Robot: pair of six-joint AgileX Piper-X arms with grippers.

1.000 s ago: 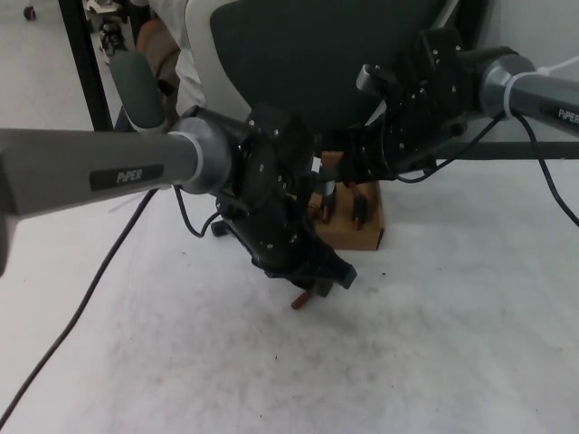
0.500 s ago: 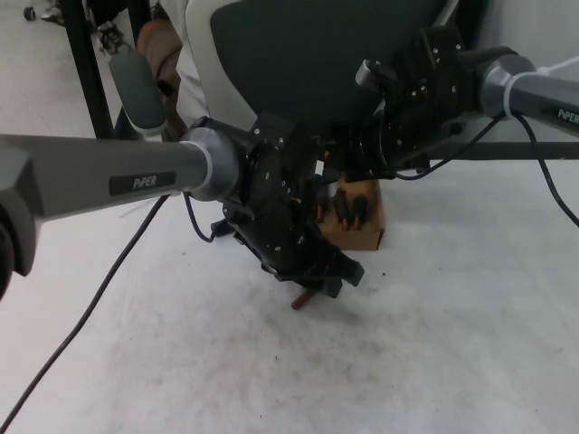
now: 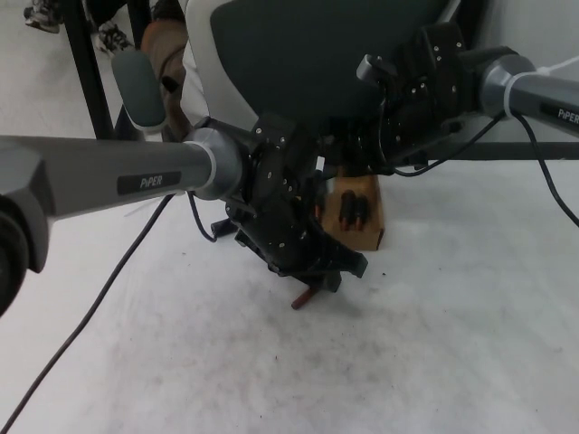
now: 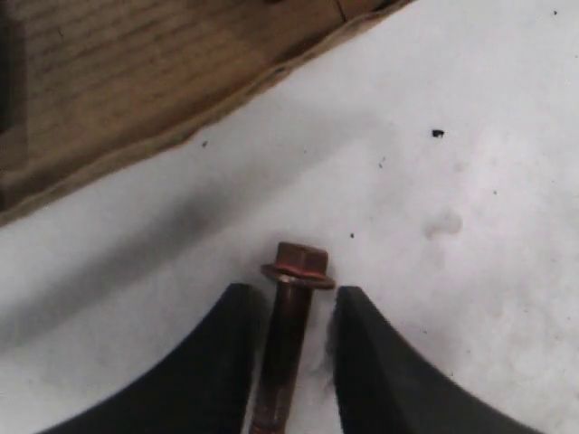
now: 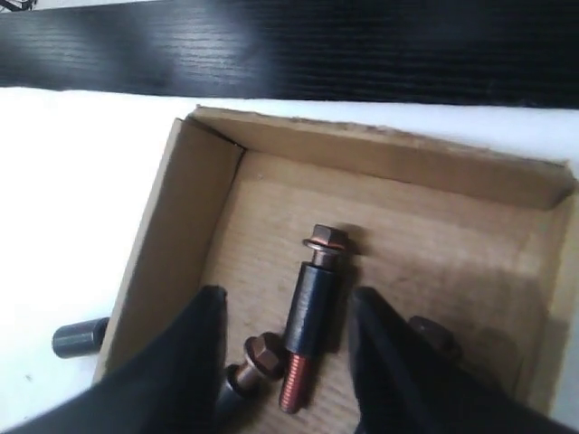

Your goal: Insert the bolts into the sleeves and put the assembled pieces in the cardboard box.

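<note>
Left wrist view: a bare bolt (image 4: 288, 344) is noted lying flat on the white surface (image 4: 470, 181), hex head pointed toward the cardboard box (image 4: 136, 81). The left claw (image 4: 294, 291) is spread and set astride the shank, one finger on each side, with a thin gap visible on one side; nothing is pinched. This placement is judged to be the set-up for a grasp along the shank, with the head left free.

Right wrist view: the right claw (image 5: 289, 294) is held spread above the box. An assembled piece (image 5: 317, 294), a bolt through a dark sleeve, lies flat on the box floor between the fingers without being touched. It is judged to be already deposited. Another bolt (image 5: 258, 357), partly hidden by a finger, lies just beside it. A loose sleeve (image 5: 80, 337) is left outside the box wall, presumably meant for the bare bolt.

High view: the box is recorded at far centre, with the left claw just near of it. The surface is white and scuffed. A black cable (image 3: 90, 298) is trailed across the left. A dark chair back (image 3: 308, 54) is seen behind.
</note>
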